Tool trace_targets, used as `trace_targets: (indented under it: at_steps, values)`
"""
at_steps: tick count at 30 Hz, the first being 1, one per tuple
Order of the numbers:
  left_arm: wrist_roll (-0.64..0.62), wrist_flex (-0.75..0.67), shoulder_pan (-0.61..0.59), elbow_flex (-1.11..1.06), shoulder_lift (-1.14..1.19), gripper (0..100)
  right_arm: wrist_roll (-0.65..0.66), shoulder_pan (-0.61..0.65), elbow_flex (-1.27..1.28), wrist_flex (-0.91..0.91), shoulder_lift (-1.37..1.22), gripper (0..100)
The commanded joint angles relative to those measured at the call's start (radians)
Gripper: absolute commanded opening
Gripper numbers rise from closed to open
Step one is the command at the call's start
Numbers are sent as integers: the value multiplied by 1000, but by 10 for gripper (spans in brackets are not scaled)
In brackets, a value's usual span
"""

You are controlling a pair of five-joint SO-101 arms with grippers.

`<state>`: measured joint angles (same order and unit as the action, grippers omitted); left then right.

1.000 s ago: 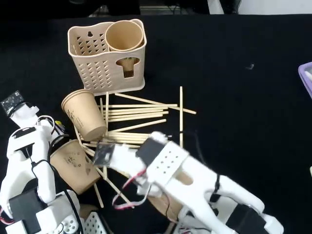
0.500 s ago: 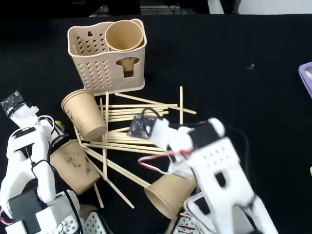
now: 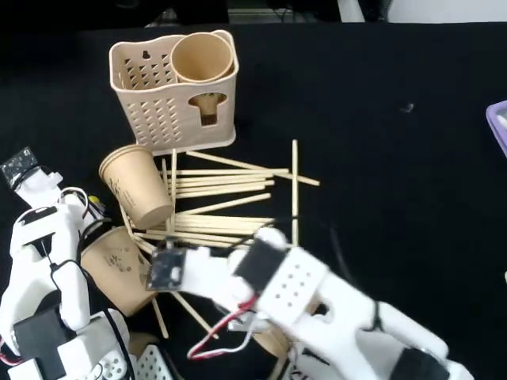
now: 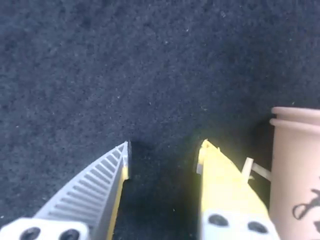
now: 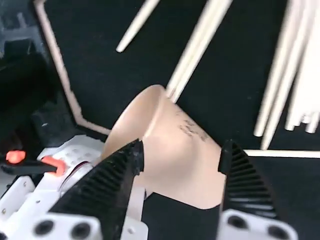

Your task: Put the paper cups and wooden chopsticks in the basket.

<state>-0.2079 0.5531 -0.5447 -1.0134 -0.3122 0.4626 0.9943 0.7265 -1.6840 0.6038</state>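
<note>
Between right gripper [image 5: 182, 146] jaws: paper cup [image 5: 165, 150] on its side. Jaws spread wide, one either side of cup; contact unclear. Past fingertips: wooden chopsticks [image 5: 295, 75] scattered on black table [image 5: 235, 60]. Left gripper [image 4: 164, 144] spread, nothing between jaws, bare table beneath. Cup wall [image 4: 296, 165] just beside its yellow finger. Well apart from both grippers: basket [image 3: 162, 111] upright, nested cup [image 3: 203, 57] inside.

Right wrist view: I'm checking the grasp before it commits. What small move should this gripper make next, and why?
Probably ease down a little and shut on the paper cup. The right gripper is open, its jaws either side of the cup, which lies on its side beside the chopsticks.
</note>
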Motion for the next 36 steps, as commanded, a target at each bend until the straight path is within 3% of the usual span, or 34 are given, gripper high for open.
trace_targets:
  at_steps: [1,12,22,31,36]
  values:
    - [-5,-17,-8,30,-8,223,-15,35,-16,9,-58,258]
    - [-5,-17,-13,30,-8,223,3,2,-19,15,-113,254]
    - [-5,-17,-13,30,-8,223,256,-344,-19,-2,-110,254]
    - [-5,-17,-13,30,-8,223,384,-583,-105,-35,-110,251]
    - [-5,-17,-13,30,-8,223,437,-704,-208,-74,-110,67]
